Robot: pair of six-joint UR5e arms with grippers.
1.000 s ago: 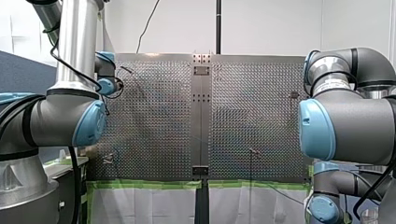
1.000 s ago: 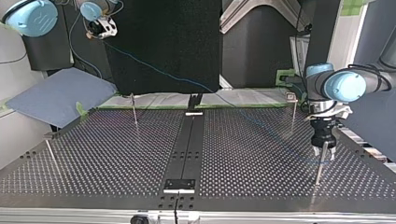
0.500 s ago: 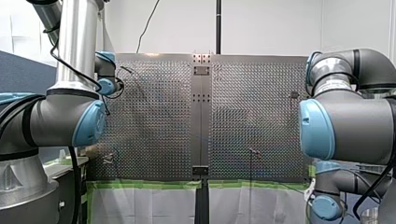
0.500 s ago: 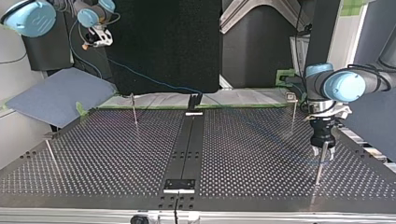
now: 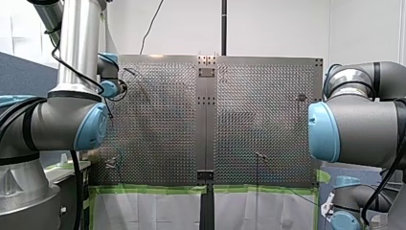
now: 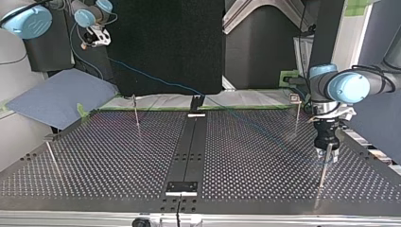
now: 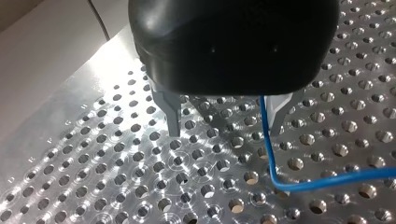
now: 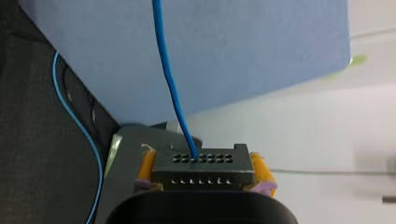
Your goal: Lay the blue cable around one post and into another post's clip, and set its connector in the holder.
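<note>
Closest in, the left wrist view: my left gripper (image 7: 226,123) is sitting with its metal fingers (image 7: 173,119) spread wide. The blue cable (image 7: 267,140) is dropping loose between them, hugging one finger, then bending away over the perforated table (image 7: 93,186). Nothing is being pinched, so I'm guessing it's working as a guide, keeping the cable low and lined up for wrapping. In the top view it's hovering right over the tip of the thin post (image 6: 323,171) at the lower right.

From there the cable is climbing diagonally across the table toward the upper left, passing off the far edge. Way back there my right gripper (image 8: 201,173) is clamping its yellow pads (image 8: 147,165) onto the connector (image 8: 205,161), with the cable coming straight out of it. Probably it's being held high and far to keep the line taut and off the other posts. So the connector isn't in any holder yet.

Versus a second ago, the right gripper is drifting further into the top view's upper left corner and slightly lower. In the front view that arm is sliding toward the right edge. The left one is basically staying put.
</note>
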